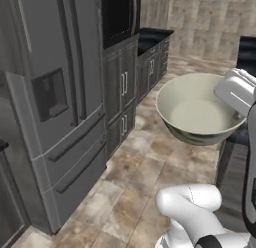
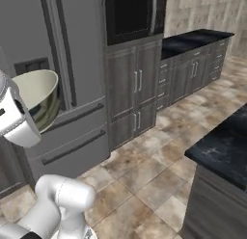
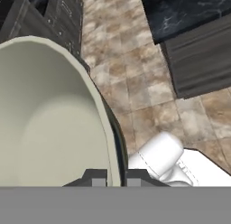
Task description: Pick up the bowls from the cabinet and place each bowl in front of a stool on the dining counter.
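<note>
Jaws closed across the rim of the deep cream-green bowl (image 3: 49, 114), one finger inside the wall, one outside; gripper (image 3: 113, 179) pinches the rim edge-on in the hand view. A rim pinch looks like the only hold such a wide bowl allows, so it hangs off to one side of the jaws rather than under them.

Bowl held in mid-air above the tiled floor (image 1: 135, 177), clear of any surface and tilted, its opening turned partly sideways in the right base view. Inside: pale, smooth, nothing in it. Dark marks on the outer wall show low on the underside in the left base view.

Beyond the jaws, past a stretch of bare tile, sits the corner of the dining counter (image 2: 226, 146), black marble on a grey base. Bowl and counter well apart. A dark stool in sight at the right edge of the left base view.

Farther out, behind the bowl: steel fridge (image 2: 62, 64), then a dark built-in oven (image 2: 132, 14) over grey cabinet doors, then a narrower black worktop (image 2: 193, 40) along the far wall.

Judgement: carry stage, first bowl in hand, placement not yet done. Tilt is harmless while the bowl is empty; a slip at the thin rim is the main risk.
</note>
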Robot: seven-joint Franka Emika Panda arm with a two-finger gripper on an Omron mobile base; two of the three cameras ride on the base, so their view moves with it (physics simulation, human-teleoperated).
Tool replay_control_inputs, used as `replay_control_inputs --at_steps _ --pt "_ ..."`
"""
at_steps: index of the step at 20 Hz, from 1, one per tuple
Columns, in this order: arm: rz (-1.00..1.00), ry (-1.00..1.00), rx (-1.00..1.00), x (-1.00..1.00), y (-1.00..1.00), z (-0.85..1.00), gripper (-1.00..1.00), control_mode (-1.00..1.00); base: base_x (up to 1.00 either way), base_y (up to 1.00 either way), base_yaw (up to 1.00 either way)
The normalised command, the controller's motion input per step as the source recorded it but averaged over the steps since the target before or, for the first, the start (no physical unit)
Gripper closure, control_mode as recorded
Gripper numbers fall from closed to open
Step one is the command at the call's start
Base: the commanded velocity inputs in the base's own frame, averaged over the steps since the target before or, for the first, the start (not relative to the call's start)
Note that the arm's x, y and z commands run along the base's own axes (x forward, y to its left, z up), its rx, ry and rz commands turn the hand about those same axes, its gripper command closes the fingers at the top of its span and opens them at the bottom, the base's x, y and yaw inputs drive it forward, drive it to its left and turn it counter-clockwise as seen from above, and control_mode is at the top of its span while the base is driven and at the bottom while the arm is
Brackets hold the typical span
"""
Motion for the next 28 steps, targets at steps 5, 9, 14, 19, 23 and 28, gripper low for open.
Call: replay_control_inputs --at_steps 5,9,14,19,23,28 --pt "0.0 0.0 0.0 0.0 0.0 0.0 1.0 1.0 0.72 0.04 -0.5" --pt "0.0 0.0 0.0 0.0 0.0 0.0 1.0 1.0 1.0 0.41 -0.45" --pt "0.0 0.0 0.0 0.0 0.0 0.0 1.0 1.0 1.0 0.41 -0.44" --pt "0.0 0.0 0.0 0.0 0.0 0.0 1.0 1.0 1.0 0.24 -0.42" --pt "0.0 0.0 0.0 0.0 0.0 0.0 1.0 1.0 1.0 0.35 -0.33" --pt "0.0 0.0 0.0 0.0 0.0 0.0 1.0 1.0 1.0 0.48 -0.14"
